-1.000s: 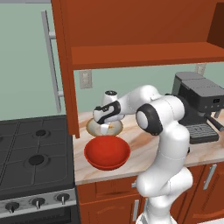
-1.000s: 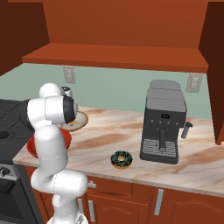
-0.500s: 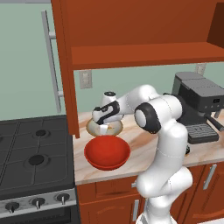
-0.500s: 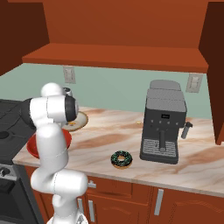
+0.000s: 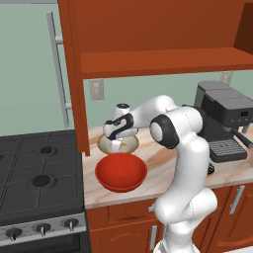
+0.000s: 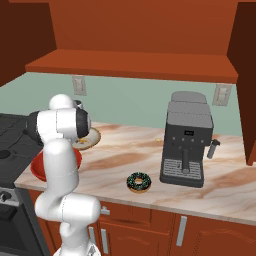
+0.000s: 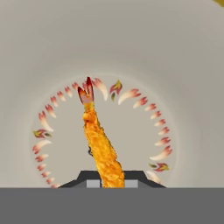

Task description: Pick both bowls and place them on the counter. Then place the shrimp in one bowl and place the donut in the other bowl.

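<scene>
the fingers [image 7: 111,183] grip the shrimp [image 7: 99,140] over the cream bowl [image 5: 117,144], so the next move is releasing it.

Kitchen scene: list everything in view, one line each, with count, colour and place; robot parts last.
Cream bowl: 1, cream-beige with tan rim, on the counter behind the red bowl, under the gripper.
Red bowl: 1, glossy red, on the counter near its front edge, beside the stove.
Shrimp: 1, orange, over the cream bowl's floor, between the fingertips.
Donut: 1, dark icing with sprinkles, on the counter in front of the coffee machine.
Coffee machine: 1, dark grey, at the back of the counter.
Counter: 1, beige-brown marble, over reddish cabinets.
Stove: 1, black, left of the counter.
Outlets: 2, pale, on the green wall.
Gripper: 1, white and dark, low over the cream bowl, shut on the shrimp.
</scene>
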